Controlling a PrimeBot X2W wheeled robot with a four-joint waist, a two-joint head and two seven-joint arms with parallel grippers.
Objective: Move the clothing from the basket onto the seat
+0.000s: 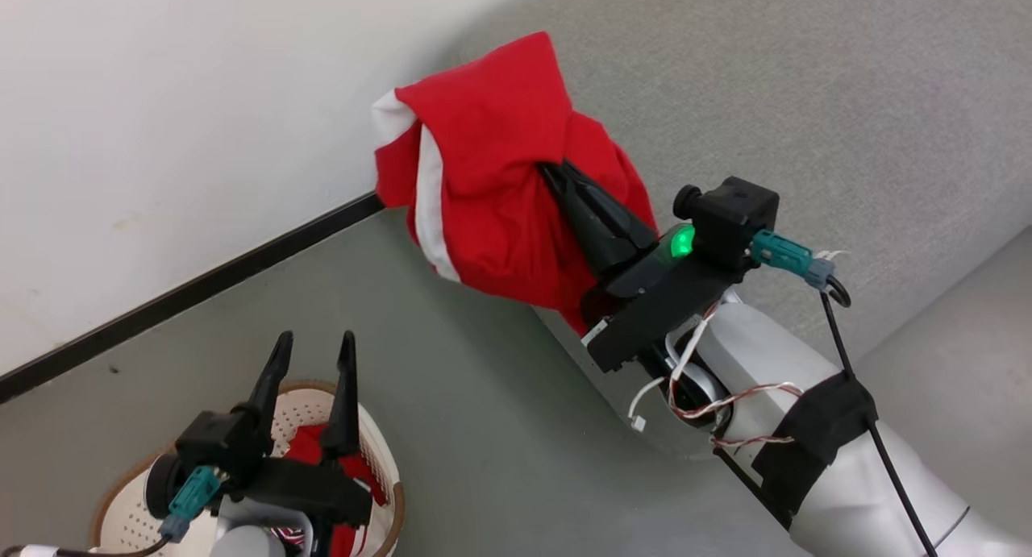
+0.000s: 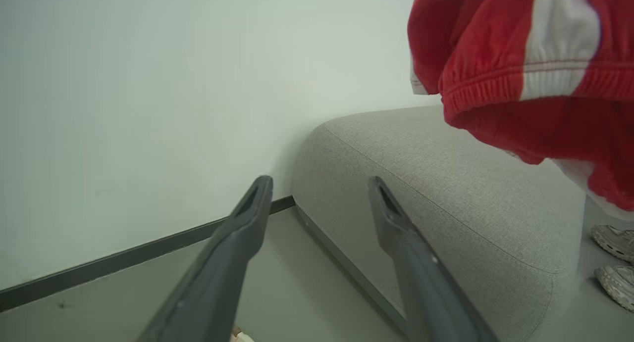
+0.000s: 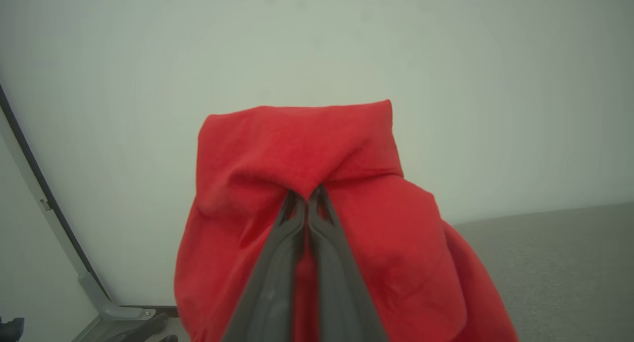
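Pinched by the clenched right gripper [image 3: 307, 196], a soft red white-striped garment [image 1: 484, 130] hangs above the grey fabric seat [image 1: 806, 97], poised for dropping. Left gripper [image 1: 316, 337] waits spread over the oval cream perforated basket [image 1: 300, 402], which holds more red clothing [image 1: 306, 442].

Red white-striped garment [image 1: 492, 154] hanging over grey seat [image 1: 806, 97] corner, second red garment [image 1: 305, 446] in cream basket [image 1: 300, 406]

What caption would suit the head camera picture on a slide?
Right claw holds a red garment up near the grey seat; the open left claw hovers over the basket.
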